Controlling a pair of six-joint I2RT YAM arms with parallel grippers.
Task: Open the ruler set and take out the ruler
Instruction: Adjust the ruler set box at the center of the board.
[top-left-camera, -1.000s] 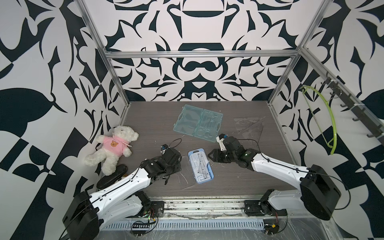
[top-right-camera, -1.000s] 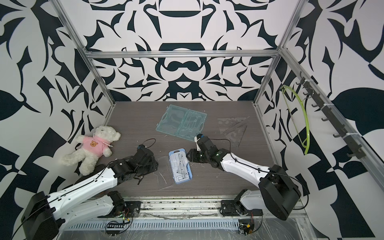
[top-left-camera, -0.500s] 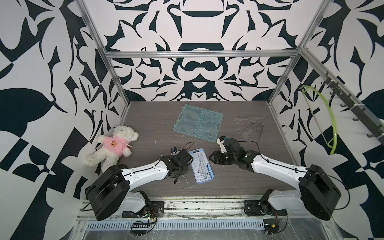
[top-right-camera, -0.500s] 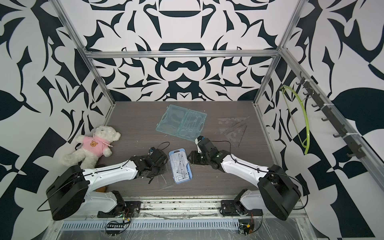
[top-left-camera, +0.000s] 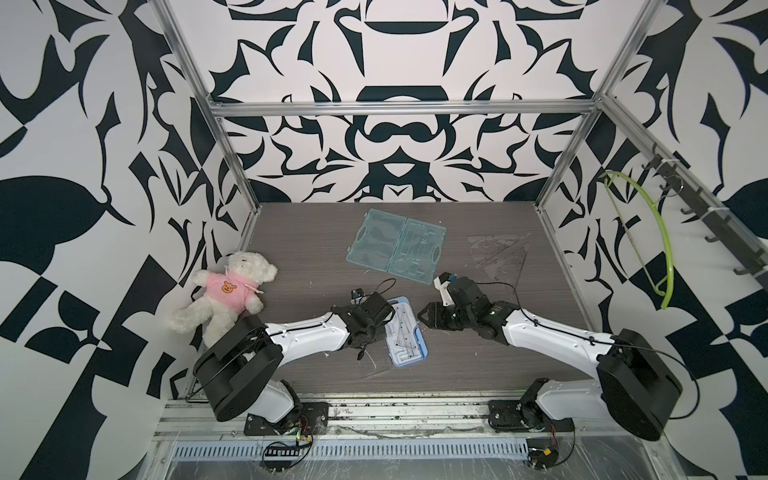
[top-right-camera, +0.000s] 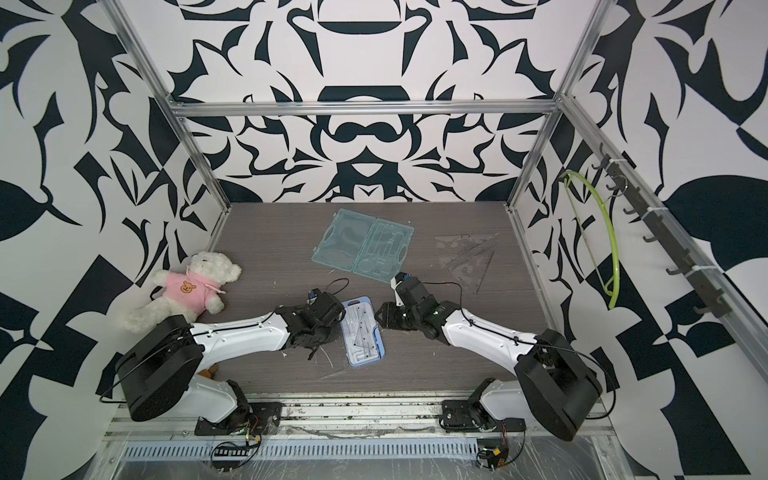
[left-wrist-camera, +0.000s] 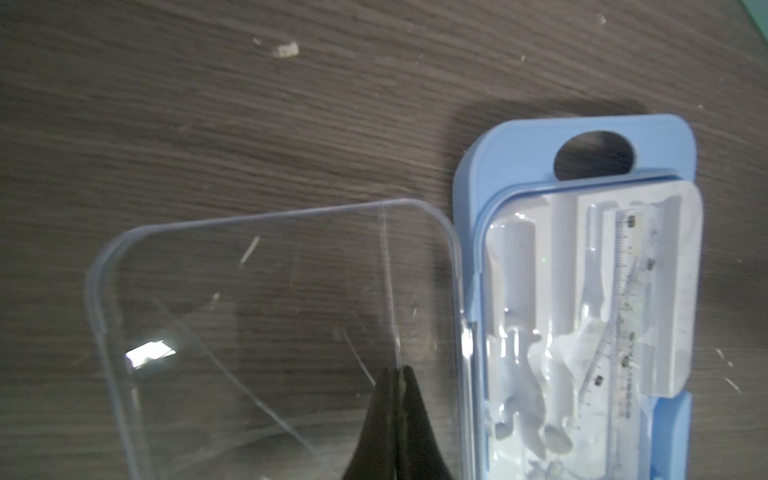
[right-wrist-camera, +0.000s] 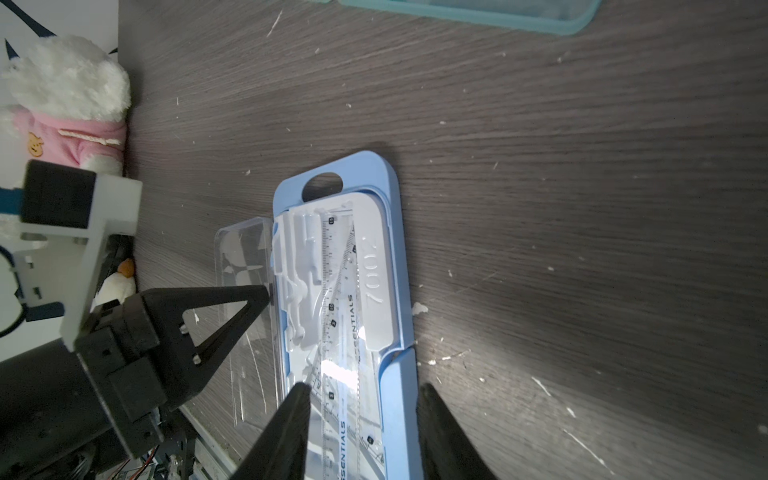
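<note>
The ruler set (top-left-camera: 405, 332) is a blue case (right-wrist-camera: 390, 249) lying near the table's front middle. Its clear lid (left-wrist-camera: 257, 324) is folded out to the left. A clear ruler (right-wrist-camera: 332, 291) lies in the white insert, also seen in the left wrist view (left-wrist-camera: 623, 291), with a clear set square across it. My left gripper (left-wrist-camera: 400, 370) is shut, its tips over the lid close to the hinge; a thin line in the lid runs up to them. My right gripper (right-wrist-camera: 365, 388) is part open at the case's right side. Its fingers are near the blue rim.
A teal case (top-left-camera: 395, 245) lies open at the back middle. Clear set squares (top-left-camera: 498, 253) lie at the back right. A white teddy bear in a pink shirt (top-left-camera: 226, 291) sits by the left wall. A green hanger (top-left-camera: 648, 232) hangs on the right wall.
My left arm has moved a little right and down, and its gripper has closed. The right arm has hardly moved.
</note>
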